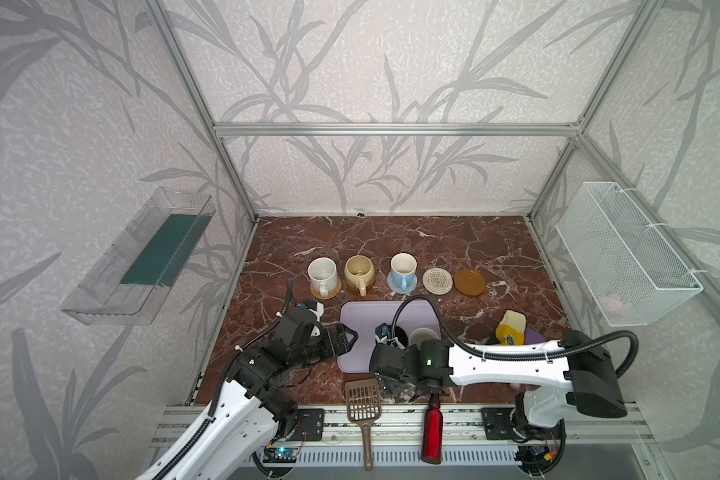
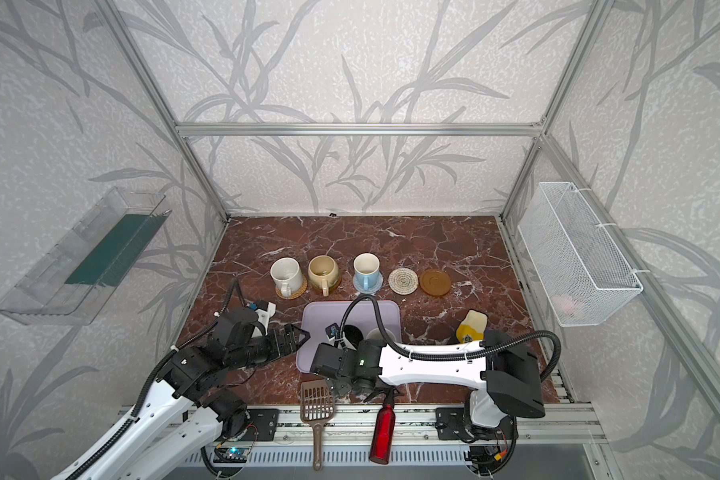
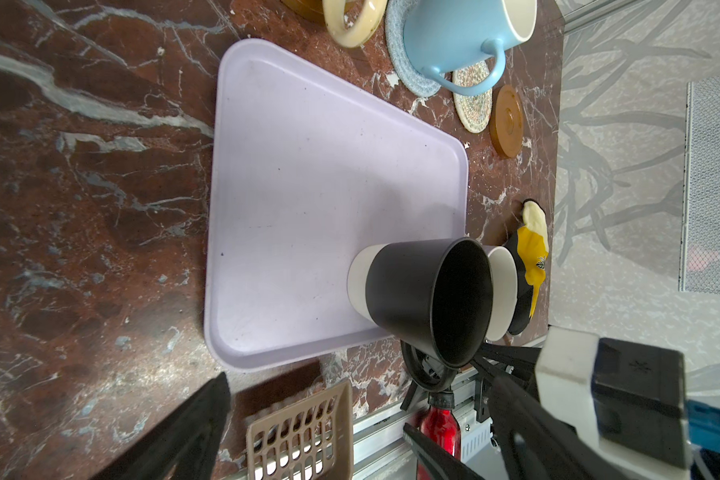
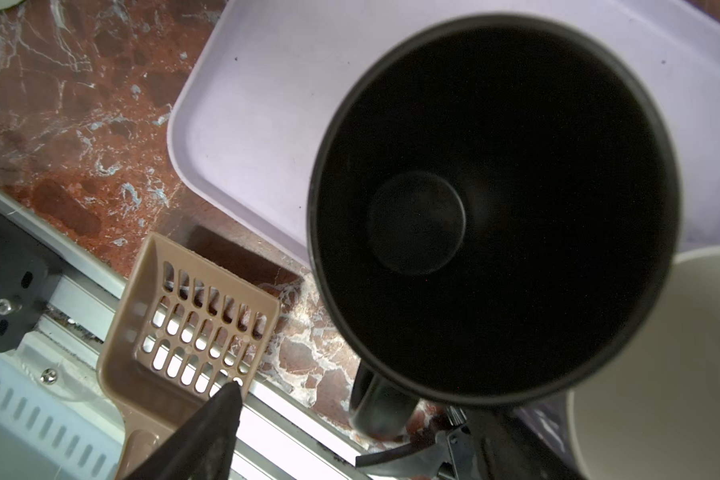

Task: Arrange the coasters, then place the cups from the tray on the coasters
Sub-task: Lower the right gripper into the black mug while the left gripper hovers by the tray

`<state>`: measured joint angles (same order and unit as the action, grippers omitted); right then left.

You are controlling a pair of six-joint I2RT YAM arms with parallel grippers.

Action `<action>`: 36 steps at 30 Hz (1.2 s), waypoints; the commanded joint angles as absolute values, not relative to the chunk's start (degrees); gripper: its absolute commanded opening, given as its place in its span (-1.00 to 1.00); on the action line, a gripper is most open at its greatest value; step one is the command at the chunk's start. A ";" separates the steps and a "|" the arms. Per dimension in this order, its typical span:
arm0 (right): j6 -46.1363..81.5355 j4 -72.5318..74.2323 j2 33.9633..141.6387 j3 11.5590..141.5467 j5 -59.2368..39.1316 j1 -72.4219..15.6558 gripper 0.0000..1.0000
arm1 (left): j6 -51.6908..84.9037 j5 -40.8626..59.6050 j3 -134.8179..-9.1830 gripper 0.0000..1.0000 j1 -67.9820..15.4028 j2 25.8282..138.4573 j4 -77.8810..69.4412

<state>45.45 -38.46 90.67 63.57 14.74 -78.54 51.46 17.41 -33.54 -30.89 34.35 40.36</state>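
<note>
A white cup [image 1: 322, 274], a beige-yellow cup [image 1: 359, 270] and a light-blue cup [image 1: 403, 269] each stand on a coaster in a row. To their right lie a bare cream rope coaster [image 1: 438, 281] and a bare amber coaster [image 1: 469, 282]. The lavender tray [image 1: 362, 316] holds a black cup [image 4: 491, 208] and a lavender cup [image 4: 661, 361] with a white inside. My right gripper [image 4: 350, 436] hangs at the tray's near edge. Its jaws stand apart on either side of the black cup's handle [image 4: 377, 409]. At the tray's left edge my left gripper [image 1: 348, 334] is open and holds nothing.
A brown slotted scoop [image 1: 362, 399] and a red bottle [image 1: 432, 432] lie over the table's front edge and rail. A yellow and black cloth item [image 1: 510, 328] sits right of the tray. A wire basket [image 1: 624, 253] hangs on the right wall, a clear bin [image 1: 138, 257] on the left.
</note>
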 commanded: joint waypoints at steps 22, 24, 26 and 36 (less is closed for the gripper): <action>47.52 -37.26 95.67 65.49 19.19 -76.46 -0.06 | 55.30 16.03 -29.97 0.99 -30.64 33.06 37.24; 47.79 -36.68 95.72 64.98 18.71 -76.22 -0.11 | 55.98 17.45 -29.73 0.99 -30.59 34.06 34.89; 48.15 -36.29 95.52 64.28 18.98 -76.23 -0.17 | 55.82 18.75 -30.42 0.99 -30.64 35.50 33.86; 46.09 -33.18 94.44 62.47 20.29 -76.13 -0.43 | 54.58 17.41 -32.98 0.98 -30.61 33.49 36.05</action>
